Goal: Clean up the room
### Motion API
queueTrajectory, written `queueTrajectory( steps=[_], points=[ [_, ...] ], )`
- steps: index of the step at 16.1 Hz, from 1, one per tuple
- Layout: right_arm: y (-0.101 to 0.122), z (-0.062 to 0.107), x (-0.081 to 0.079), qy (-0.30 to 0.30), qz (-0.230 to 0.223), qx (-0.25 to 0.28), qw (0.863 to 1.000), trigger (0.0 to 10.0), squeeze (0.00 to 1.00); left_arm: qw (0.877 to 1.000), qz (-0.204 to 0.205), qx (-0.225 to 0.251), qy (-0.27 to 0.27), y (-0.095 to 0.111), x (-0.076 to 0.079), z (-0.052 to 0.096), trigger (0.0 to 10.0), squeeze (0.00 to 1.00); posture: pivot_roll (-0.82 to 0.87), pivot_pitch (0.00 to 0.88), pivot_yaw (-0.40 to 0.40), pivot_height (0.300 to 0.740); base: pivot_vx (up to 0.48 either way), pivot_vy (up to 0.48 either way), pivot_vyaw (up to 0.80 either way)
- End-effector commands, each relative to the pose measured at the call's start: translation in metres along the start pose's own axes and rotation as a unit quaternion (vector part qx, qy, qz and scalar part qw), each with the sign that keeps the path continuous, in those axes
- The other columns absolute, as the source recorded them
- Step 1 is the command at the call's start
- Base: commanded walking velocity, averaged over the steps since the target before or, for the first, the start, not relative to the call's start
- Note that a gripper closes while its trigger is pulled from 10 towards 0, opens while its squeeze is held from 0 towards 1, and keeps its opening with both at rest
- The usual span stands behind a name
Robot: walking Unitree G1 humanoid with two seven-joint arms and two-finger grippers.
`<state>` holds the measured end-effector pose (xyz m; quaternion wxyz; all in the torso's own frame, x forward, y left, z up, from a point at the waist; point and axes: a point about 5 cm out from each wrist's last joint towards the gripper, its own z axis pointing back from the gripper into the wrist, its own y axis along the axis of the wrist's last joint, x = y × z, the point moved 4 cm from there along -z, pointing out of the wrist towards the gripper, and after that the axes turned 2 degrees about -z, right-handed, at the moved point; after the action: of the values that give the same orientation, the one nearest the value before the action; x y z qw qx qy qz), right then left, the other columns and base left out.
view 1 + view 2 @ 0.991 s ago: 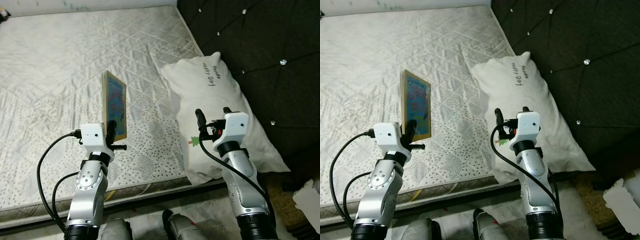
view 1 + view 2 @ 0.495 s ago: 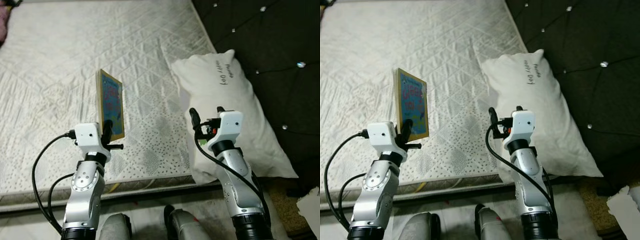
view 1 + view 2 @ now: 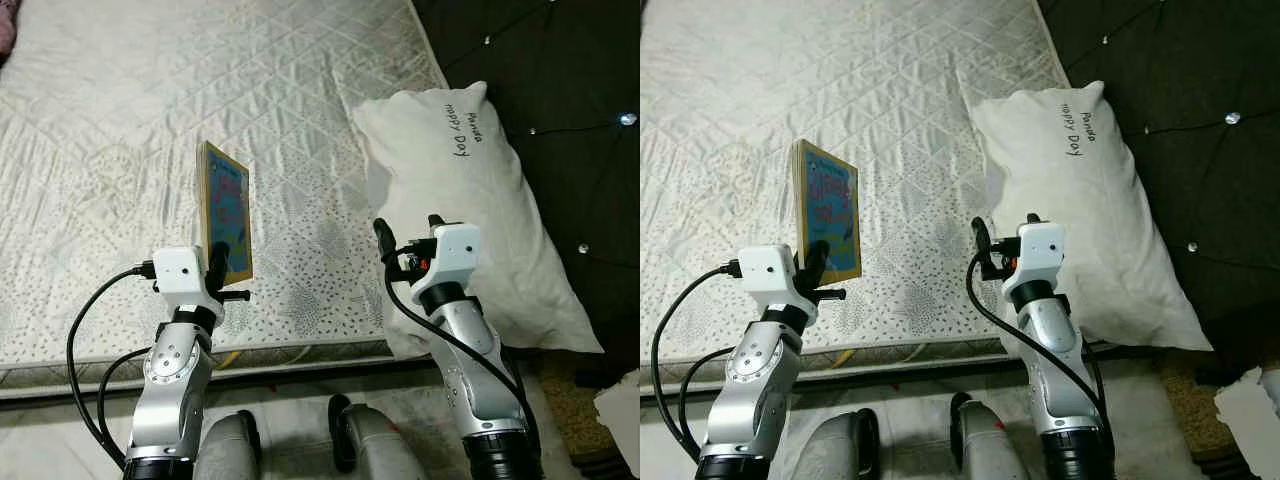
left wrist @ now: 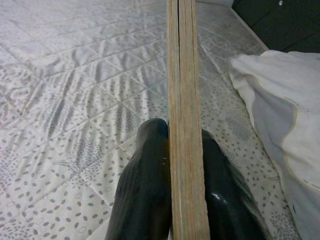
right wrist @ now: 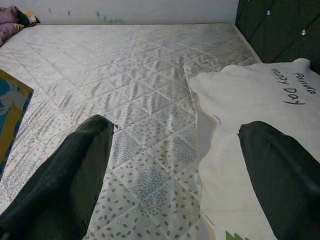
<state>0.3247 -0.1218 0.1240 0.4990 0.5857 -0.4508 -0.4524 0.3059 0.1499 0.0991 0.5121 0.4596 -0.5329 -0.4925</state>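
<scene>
Item: picture book, thin, hard-covered, colourful front with yellow border. Held upright and edge-on above the mattress, clear of the fabric, its lower edge clamped in the left pincer. The left wrist view shows one black finger pressed flat on each cover, the layered board edge running straight up between them.

Handling, judged: stiff and light; boards will not sag, so a grip at one edge carries it. Glossy covers may be slippery, and a tall book gripped low may swing or pivot in the fingers if moved sharply. Best hold is as now, across the covers near the spine or lower edge. Not fragile, though corners could dent if dropped.

Right pincer: fingers spread wide, holding nothing, poised over the near corner of the pillow.

Beside the right pincer: white pillow with handwritten-style lettering, lying at the head end of the bed against the dark tufted headboard.

Beyond both pincers: bare quilted mattress, patterned with small dots. Something white lies on the floor, outboard of the right arm.
</scene>
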Motion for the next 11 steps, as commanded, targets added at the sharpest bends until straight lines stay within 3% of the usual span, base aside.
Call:
queueTrajectory(
  steps=[1,6,11],
  points=[
    [0.0009,0.0021,-0.0008,0.004,0.002,-0.001,1.000,10.0,0.00,1.000,-0.001,0.014,-0.002,0.0076,0.0012,-0.0009,10.0,0.00,0.02,0.274,-0.023,0.740,0.000,0.000,0.00],
    [0.0006,0.0007,-0.0030,0.013,0.000,-0.001,1.000,10.0,0.00,1.000,-0.003,0.014,-0.001,0.0079,0.0021,-0.0026,10.0,0.00,0.02,0.261,-0.025,0.740,0.000,0.000,0.00],
    [0.0015,-0.0020,-0.0046,0.022,0.000,0.001,1.000,10.0,0.00,1.000,-0.004,0.016,0.000,0.0084,0.0029,-0.0058,10.0,0.00,0.02,0.248,-0.033,0.687,0.000,0.000,0.00]
  ],
)
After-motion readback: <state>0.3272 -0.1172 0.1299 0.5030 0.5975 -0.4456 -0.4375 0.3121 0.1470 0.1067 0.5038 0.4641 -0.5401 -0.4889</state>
